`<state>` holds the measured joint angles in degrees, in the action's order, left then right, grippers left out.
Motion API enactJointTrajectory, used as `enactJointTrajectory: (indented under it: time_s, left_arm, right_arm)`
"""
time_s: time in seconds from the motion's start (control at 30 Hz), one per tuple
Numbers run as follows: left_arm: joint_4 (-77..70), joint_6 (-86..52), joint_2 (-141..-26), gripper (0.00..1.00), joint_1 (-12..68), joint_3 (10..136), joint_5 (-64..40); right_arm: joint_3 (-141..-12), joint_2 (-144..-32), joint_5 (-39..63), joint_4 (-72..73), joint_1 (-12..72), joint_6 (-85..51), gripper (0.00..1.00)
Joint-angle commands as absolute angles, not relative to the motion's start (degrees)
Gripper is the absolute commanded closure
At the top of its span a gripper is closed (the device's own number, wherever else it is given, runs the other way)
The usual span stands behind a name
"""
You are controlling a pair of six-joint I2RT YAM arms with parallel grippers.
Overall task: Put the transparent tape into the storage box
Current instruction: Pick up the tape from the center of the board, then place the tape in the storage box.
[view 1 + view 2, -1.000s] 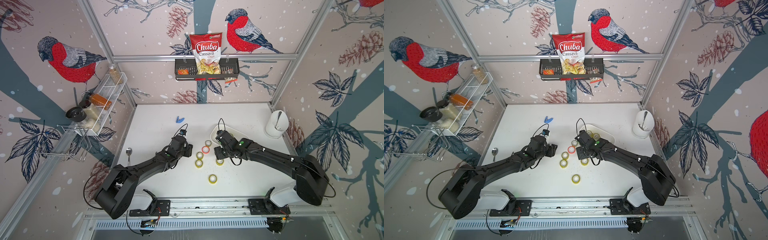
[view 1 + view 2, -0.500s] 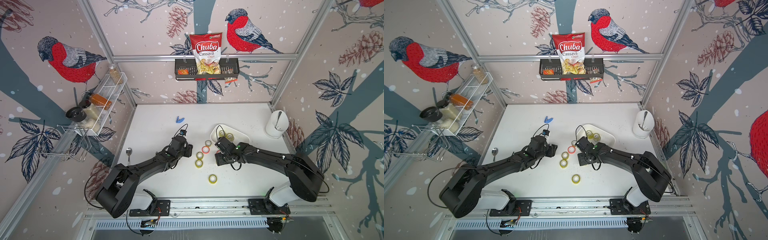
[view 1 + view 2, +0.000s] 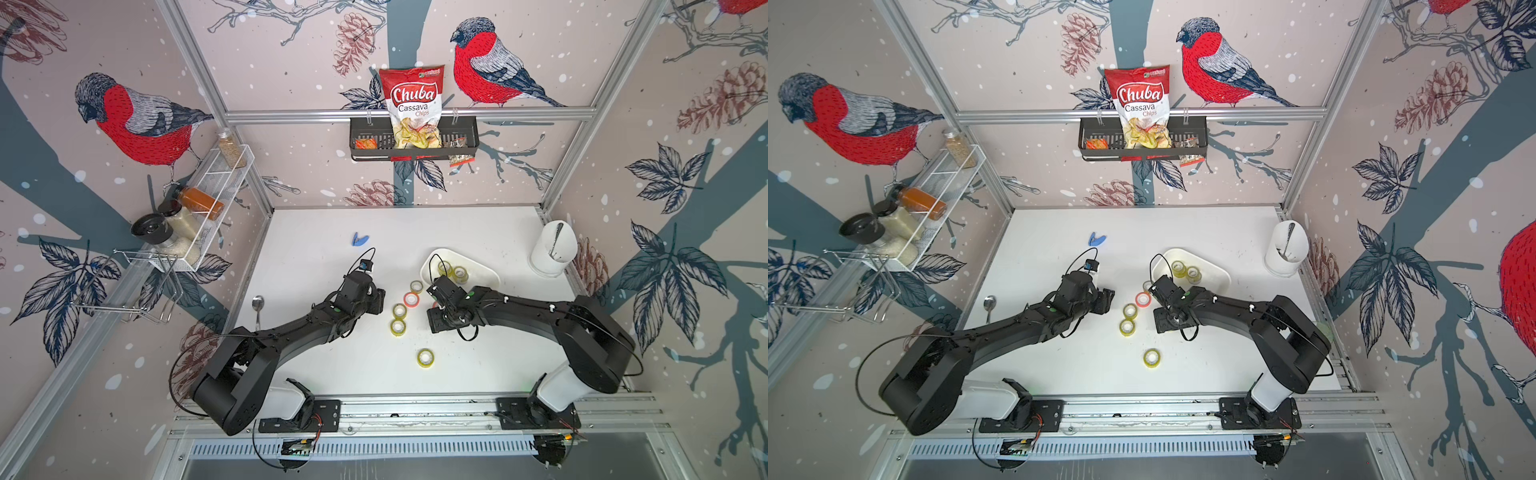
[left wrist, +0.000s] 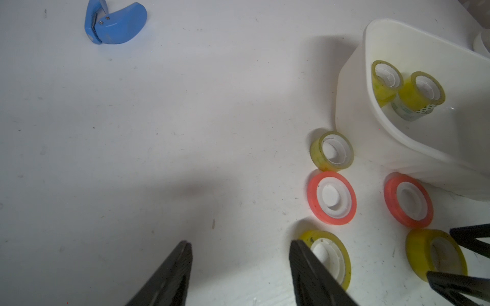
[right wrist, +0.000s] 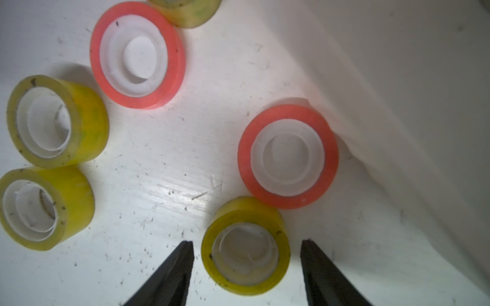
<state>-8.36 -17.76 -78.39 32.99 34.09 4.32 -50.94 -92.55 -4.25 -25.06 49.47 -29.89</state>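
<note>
Ok so my right gripper (image 5: 247, 245) is over a yellowish see-through tape roll (image 5: 245, 251), jaws spread wide, one on each side with a sliver of gap both ways, nothing pinched yet. In a top view that's just right of centre in the frame, on the table (image 3: 332, 257) right below the lower left corner of the storage box (image 3: 482, 272). The arm hides the roll there. There are two rolls (image 3: 444, 268) in the box already.

What I reckon matters: the roll lies flat, hole up, so go low enough to catch the side wall and not the top rim. Close evenly so it doesn't squirt out. The red roll (image 5: 288, 156) is right up against it, maybe touching, so lift straight up before swinging or it gets dragged along. The box wall is close too, so clear the rim first, then let go over the bare part.

My left gripper (image 4: 240, 245) hangs half-wide and empty, with a yellow roll (image 4: 328, 257) just outside one finger. I'd leave it be.
</note>
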Motion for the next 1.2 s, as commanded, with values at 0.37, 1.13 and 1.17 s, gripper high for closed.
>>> enactJointTrajectory:
  time_s: [0.37,1.13,1.17]
  left_arm:
    - [-9.58,-18.09,-77.87,0.37,32.78,33.92,4.74]
    - [-9.76,-18.05,-78.22,0.37,32.79,34.08,4.05]
    - [-9.76,-18.04,-78.3,0.37,32.74,34.13,4.05]
  right_arm:
    - [-52.48,-90.0,-5.97,-26.72,50.18,-30.84,0.49]
    - [-62.91,-86.31,-1.43,-30.16,33.16,-23.53,0.48]
    - [-63.87,-87.44,-1.08,-30.0,32.9,-23.24,0.47]
